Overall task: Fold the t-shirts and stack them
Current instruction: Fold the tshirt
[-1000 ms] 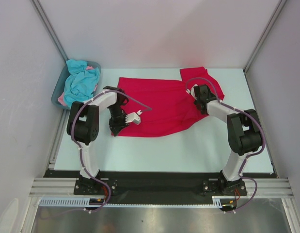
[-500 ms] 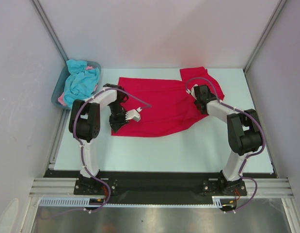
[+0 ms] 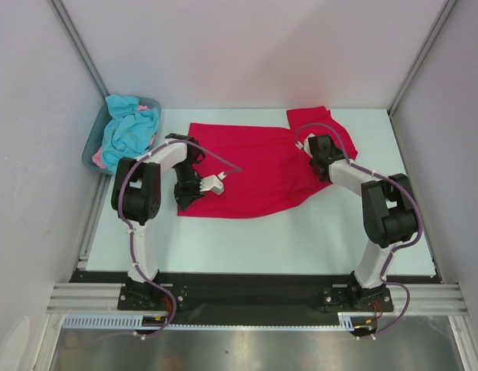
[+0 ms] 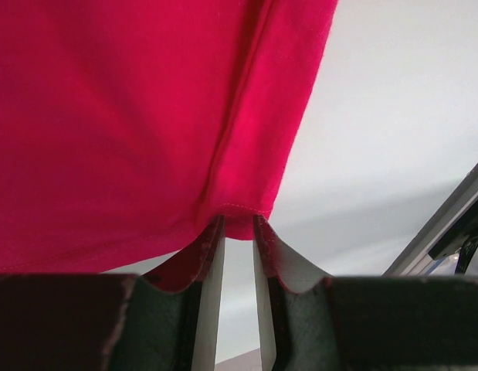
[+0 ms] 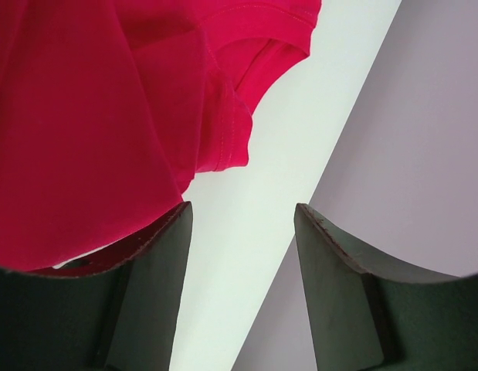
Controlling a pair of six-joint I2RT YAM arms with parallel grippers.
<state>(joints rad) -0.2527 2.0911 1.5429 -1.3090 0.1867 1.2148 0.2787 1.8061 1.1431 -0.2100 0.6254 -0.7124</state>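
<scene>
You've got the crimson t-shirt (image 3: 250,166) lying spread, mostly flat, across the far half of the table (image 3: 300,239) (one sleeve (image 3: 320,120) points toward the far right corner). Your turquoise t-shirt (image 3: 130,131) and pink t-shirt (image 3: 100,160) sit crumpled together in the tub (image 3: 89,151), far left.

A t-shirt (image 3: 254,166) lay spread on the desk's (image 3: 300,239) far middle; left of it, at the far corner, a tub (image 3: 90,152) held more shirts (image 3: 130,127).

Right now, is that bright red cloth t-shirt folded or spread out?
Mostly spread: the bright red cloth t-shirt lies wide across the pale table, one corner at the left fingers.
</scene>
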